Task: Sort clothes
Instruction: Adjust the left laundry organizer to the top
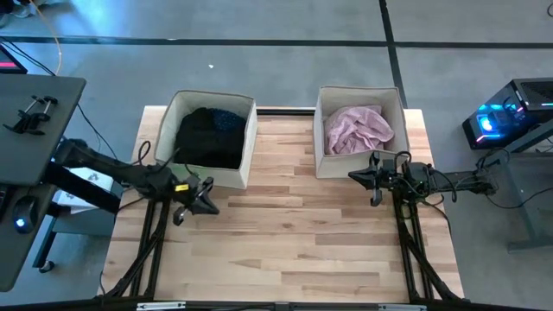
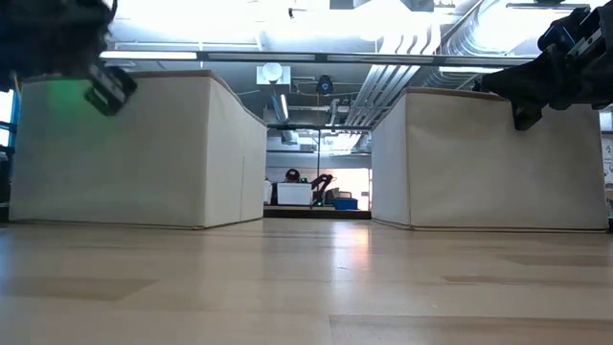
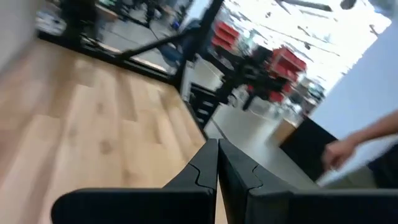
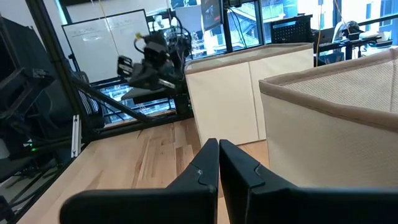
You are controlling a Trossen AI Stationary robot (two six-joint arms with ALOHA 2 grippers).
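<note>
Two beige fabric boxes stand at the table's far side. The left box (image 1: 246, 147) holds a black garment (image 1: 207, 136) with a bit of blue cloth (image 1: 230, 118) on top. In the right box (image 1: 321, 130) lies a pale pink shirt (image 1: 358, 130). My left gripper (image 1: 210, 205) hovers shut and level just in front of the left box's near wall; its fingers (image 3: 217, 163) are closed with nothing between them. My right gripper (image 1: 353, 175) hovers shut at the right box's near wall, fingers (image 4: 218, 155) together and holding nothing.
Bare wooden tabletop (image 1: 294, 242) stretches from the boxes to the near edge. A narrow gap (image 2: 316, 192) separates the two boxes. A dark desk (image 1: 34, 112) stands beside the table's left, a lit computer (image 1: 510, 117) off its right. A person's hand (image 3: 339, 152) shows beyond the table.
</note>
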